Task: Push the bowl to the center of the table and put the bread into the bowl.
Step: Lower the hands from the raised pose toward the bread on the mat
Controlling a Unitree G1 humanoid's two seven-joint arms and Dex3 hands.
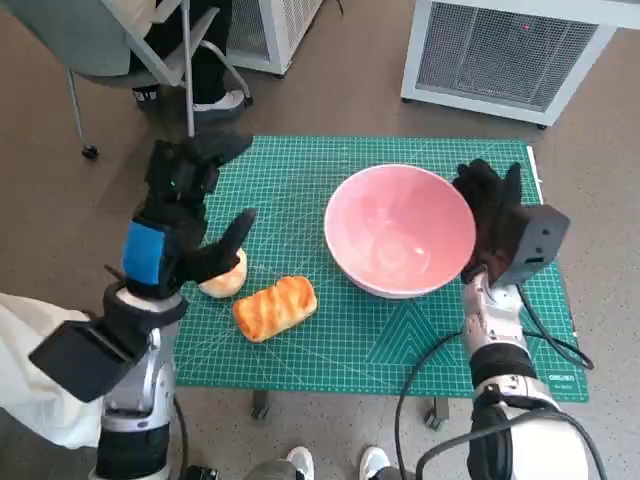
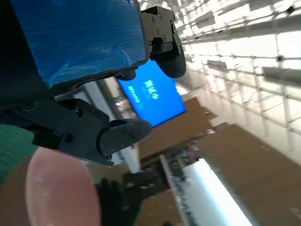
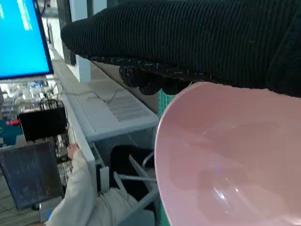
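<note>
A large pink bowl [image 1: 400, 232] stands on the right half of the green cutting mat [image 1: 330, 350]; it also fills the right wrist view [image 3: 225, 160]. My gloved right hand [image 1: 490, 215] is roughly level against the bowl's right rim, fingers spread, holding nothing; its glove [image 3: 197, 42] hangs over the rim. A golden striped bread [image 1: 275, 307] lies on the mat's front left, with a pale round bun [image 1: 226, 278] just beside it. My left hand [image 1: 180, 215] hovers over the mat's left edge with fingers apart and empty, one fingertip high above the bun. Its blue-taped back [image 2: 80, 33] dominates the left wrist view.
A chair [image 1: 150, 50] with a person's legs stands beyond the table's far left corner. White grilled units [image 1: 500, 50] stand on the floor behind the table. Feet [image 1: 335, 462] show at the front edge. A person's pale sleeve [image 3: 80, 193] appears past the bowl.
</note>
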